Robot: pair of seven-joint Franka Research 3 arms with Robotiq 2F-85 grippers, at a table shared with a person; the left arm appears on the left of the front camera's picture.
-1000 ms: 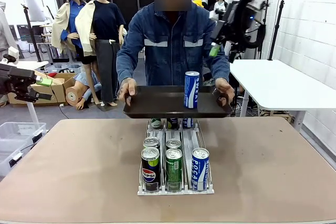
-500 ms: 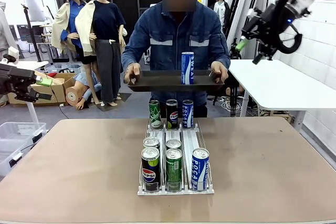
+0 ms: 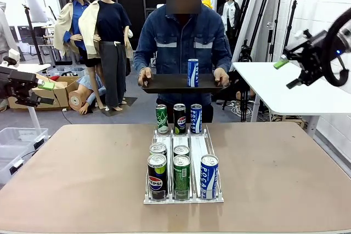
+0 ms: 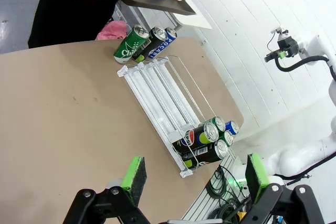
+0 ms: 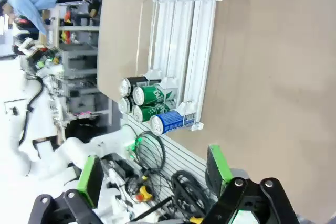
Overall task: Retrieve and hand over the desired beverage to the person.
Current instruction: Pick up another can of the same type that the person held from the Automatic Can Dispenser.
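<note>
Blue-and-white can (image 3: 193,73) stands upright on the dark tray (image 3: 164,84), which the person (image 3: 184,42) holds in both hands beyond the far edge of the bench (image 3: 82,173). Other cans (image 3: 181,171) stand in the clear rack (image 3: 198,146) at bench centre. Left gripper (image 4: 197,174): fingers apart, nothing between them. Right gripper (image 3: 288,74): raised at the right side, fingers apart, empty.

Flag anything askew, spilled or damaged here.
Nothing stands out: the blue can stands upright on the tray that the person holds level. The cans in the rack all stand upright, with no spill.
</note>
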